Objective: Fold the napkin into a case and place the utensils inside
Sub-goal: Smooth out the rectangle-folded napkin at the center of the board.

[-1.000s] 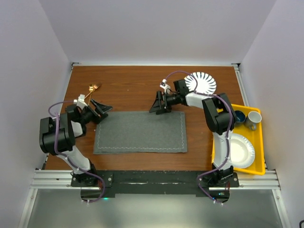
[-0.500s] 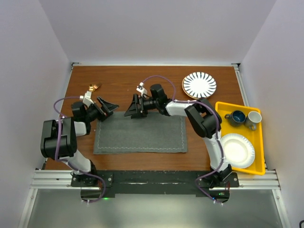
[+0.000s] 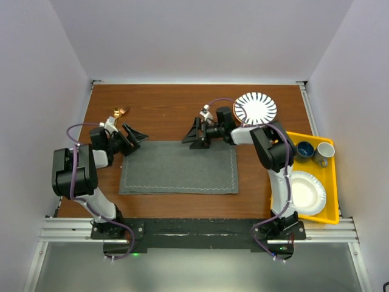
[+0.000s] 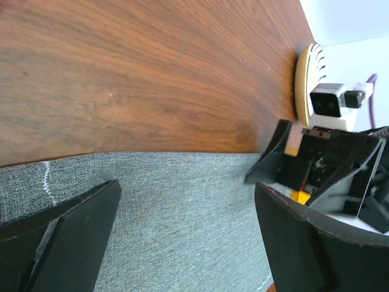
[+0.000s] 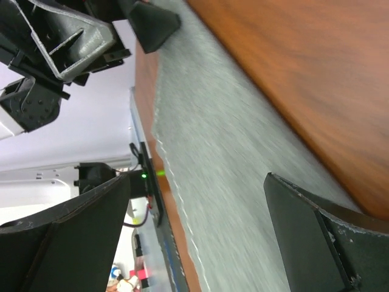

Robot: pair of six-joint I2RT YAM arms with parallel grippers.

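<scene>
Brown tabletop (image 3: 164, 109) holds the napkin (image 3: 179, 169), long left to right; left claw (image 3: 136, 139) and right claw (image 3: 192, 134) gape wide by its far edge.

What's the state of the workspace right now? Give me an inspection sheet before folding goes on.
Surface: brown wooden table, no spills seen.
Job's things: napkin flat and folded in half at centre; utensils on bare wood at the far left, apart from it.
Clutter: striped plate at far right; yellow tray at the right edge holding a white plate, a mug and a blue cup.
Grippers: left gripper and right gripper both empty, fingers apart, at the napkin's far edge.
Cables: purple cable on the left arm and the right arm, off the napkin.
Surroundings: white walls; metal rail at the near edge.
</scene>
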